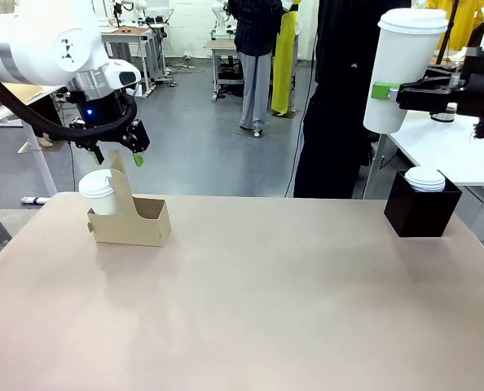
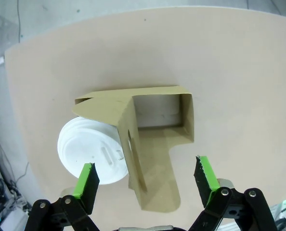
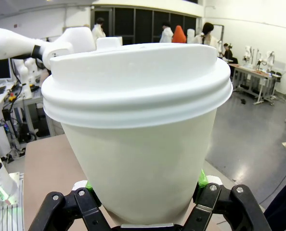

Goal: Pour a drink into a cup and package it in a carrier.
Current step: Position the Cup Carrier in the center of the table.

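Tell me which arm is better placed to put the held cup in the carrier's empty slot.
Right. Its fingers grip the lidded cup, raised high. The left fingers hang open over the carrier, holding nothing.

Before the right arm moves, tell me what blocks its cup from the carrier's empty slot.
The left gripper hangs open just above the carrier, over its handle beside the empty slot. Nothing else visible blocks the held cup.
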`<control>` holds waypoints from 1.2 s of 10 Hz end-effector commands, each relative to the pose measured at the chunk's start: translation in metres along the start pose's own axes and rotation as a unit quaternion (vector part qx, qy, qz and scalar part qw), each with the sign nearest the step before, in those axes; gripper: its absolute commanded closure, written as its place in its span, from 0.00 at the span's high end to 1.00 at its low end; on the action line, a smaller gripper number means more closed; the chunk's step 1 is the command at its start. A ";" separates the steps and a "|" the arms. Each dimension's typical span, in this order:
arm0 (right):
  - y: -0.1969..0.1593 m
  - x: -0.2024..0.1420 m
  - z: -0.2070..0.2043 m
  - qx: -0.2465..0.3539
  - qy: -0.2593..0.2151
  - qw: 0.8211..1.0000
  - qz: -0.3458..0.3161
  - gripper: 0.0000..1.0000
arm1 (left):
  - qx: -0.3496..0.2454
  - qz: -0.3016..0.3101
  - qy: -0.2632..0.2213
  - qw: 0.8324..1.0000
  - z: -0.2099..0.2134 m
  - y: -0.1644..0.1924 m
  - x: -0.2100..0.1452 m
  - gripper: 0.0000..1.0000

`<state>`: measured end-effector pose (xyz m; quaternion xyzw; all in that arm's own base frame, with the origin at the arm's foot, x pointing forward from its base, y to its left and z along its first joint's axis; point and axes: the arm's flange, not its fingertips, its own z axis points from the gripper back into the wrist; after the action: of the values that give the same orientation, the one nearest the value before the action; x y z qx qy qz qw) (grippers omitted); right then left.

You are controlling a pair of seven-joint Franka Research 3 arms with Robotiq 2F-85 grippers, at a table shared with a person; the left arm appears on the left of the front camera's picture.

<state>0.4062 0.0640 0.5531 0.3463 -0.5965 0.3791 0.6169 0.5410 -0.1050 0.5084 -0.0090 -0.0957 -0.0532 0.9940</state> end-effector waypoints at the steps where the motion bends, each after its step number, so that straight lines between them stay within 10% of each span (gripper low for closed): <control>1: 0.000 0.002 -0.001 0.001 -0.006 1.000 0.001 0.80 | 0.015 0.019 0.005 1.000 -0.005 0.002 0.002 1.00; 4: 0.000 0.002 -0.001 0.001 -0.006 1.000 0.001 0.80 | 0.010 0.029 -0.003 1.000 -0.009 0.001 -0.001 0.12; 5: 0.000 0.002 -0.001 0.001 -0.006 1.000 0.001 0.80 | 0.007 0.030 -0.001 1.000 -0.010 0.001 -0.001 0.00; 12: 0.000 0.002 -0.001 0.001 -0.006 1.000 0.001 0.80 | 0.016 0.050 0.004 0.999 -0.011 0.005 0.000 0.00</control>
<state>0.4063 0.0640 0.5531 0.3463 -0.5965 0.3791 0.6169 0.5449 -0.1005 0.4988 -0.0103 -0.0887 -0.0151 0.9959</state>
